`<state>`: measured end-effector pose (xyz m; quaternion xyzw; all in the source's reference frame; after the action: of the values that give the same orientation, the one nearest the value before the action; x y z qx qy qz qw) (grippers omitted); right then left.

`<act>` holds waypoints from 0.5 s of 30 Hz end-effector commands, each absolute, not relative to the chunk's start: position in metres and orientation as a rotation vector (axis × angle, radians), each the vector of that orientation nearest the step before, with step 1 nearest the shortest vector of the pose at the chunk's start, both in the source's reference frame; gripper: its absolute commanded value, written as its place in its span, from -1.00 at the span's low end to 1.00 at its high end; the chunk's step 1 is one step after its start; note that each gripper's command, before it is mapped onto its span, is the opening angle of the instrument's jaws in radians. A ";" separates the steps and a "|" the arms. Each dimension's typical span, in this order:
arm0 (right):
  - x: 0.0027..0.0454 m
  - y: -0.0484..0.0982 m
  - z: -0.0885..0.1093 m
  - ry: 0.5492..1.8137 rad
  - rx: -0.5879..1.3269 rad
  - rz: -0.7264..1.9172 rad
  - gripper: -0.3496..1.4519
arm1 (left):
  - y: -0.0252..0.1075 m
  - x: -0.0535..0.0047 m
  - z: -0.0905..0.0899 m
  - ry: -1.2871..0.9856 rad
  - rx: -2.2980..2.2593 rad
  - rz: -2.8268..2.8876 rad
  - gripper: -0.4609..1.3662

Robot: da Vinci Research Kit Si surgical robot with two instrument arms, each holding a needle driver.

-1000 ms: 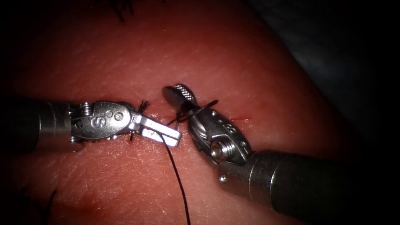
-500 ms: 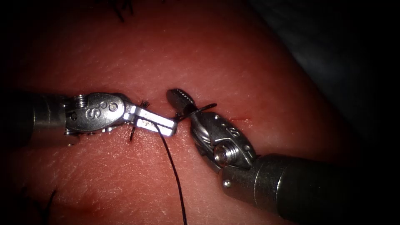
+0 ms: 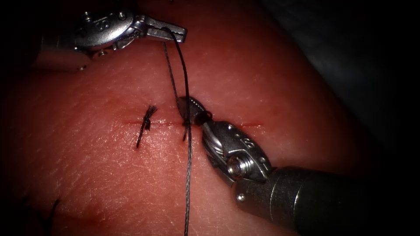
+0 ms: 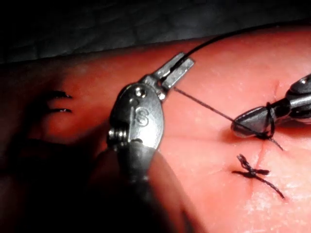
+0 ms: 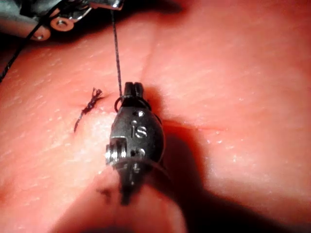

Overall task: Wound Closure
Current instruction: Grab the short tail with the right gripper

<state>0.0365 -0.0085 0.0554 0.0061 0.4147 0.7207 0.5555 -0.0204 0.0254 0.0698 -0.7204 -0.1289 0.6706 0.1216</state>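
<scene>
My left tool is up at the far left of the tissue, jaws shut on the dark thread. From there two strands run down to my right tool, which rests on the cut with its jaws shut. The thread is wound in a loop around those jaws, which seem to grip a short tail. One strand runs on toward the near edge. The left wrist view has the left tool and the looped right tool. In the right wrist view the loop sits around the right tool. I see no needle.
A tied knot with frayed cut ends sits on the cut left of the right tool, also in the wrist views as the knot and the knot. Dark thread ends lie at the near left. The tissue drops off into dark at the right.
My left tool has risen away from the cut toward the far left, drawing the thread with it. The right tool's jaws have shut, and the loop now sits around them.
</scene>
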 end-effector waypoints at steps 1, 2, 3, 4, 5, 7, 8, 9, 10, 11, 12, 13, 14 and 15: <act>0.0364 -0.009 0.055 0.978 0.010 1.695 -1.00 | 0.026 -0.0207 0.070 -0.375 -2.097 1.961 -0.88; 0.0364 -0.009 0.055 0.978 0.008 1.690 -1.00 | 0.026 -0.0210 0.071 -0.365 -2.090 1.963 -0.88; 0.0364 -0.009 0.055 0.977 0.006 1.684 -1.00 | 0.027 -0.0213 0.072 -0.361 -2.082 1.962 -0.88; 0.0364 -0.009 0.055 0.977 0.006 1.684 -1.00 | 0.027 -0.0215 0.072 -0.356 -2.079 1.963 -0.88; 0.0364 -0.009 0.055 0.978 0.008 1.676 -1.00 | 0.028 -0.0219 0.073 -0.342 -2.071 1.967 -0.88; 0.0364 -0.009 0.055 0.978 0.006 1.671 -1.00 | 0.029 -0.0221 0.074 -0.339 -2.063 1.966 -0.88; 0.0364 -0.009 0.055 0.975 0.008 1.670 -1.00 | 0.029 -0.0222 0.074 -0.332 -2.059 1.969 -0.88; 0.0364 -0.009 0.055 0.976 0.009 1.663 -1.00 | 0.030 -0.0222 0.075 -0.332 -2.054 1.968 -0.88; 0.0364 -0.009 0.055 0.976 0.010 1.663 -1.00 | 0.030 -0.0222 0.076 -0.331 -2.048 1.968 -0.88; 0.0363 -0.009 0.054 0.978 0.012 1.655 -1.00 | 0.030 -0.0222 0.077 -0.329 -2.042 1.971 -0.88; 0.0363 -0.010 0.054 0.979 0.011 1.642 -1.00 | 0.031 -0.0222 0.078 -0.330 -2.033 1.972 -0.88; 0.0363 -0.010 0.054 0.979 0.011 1.642 -1.00 | 0.031 -0.0221 0.078 -0.329 -2.033 1.973 -0.88; 0.0363 -0.010 0.054 0.979 0.009 1.636 -1.00 | 0.031 -0.0221 0.078 -0.332 -2.032 1.973 -0.88; 0.0363 -0.010 0.054 0.979 0.010 1.636 -1.00 | 0.031 -0.0221 0.079 -0.333 -2.028 1.975 -0.88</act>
<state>0.0364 -0.0098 0.0541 0.0052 0.4208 0.6972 0.5804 -0.0221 0.0309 0.0792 -0.7027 -0.1134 0.6866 0.1482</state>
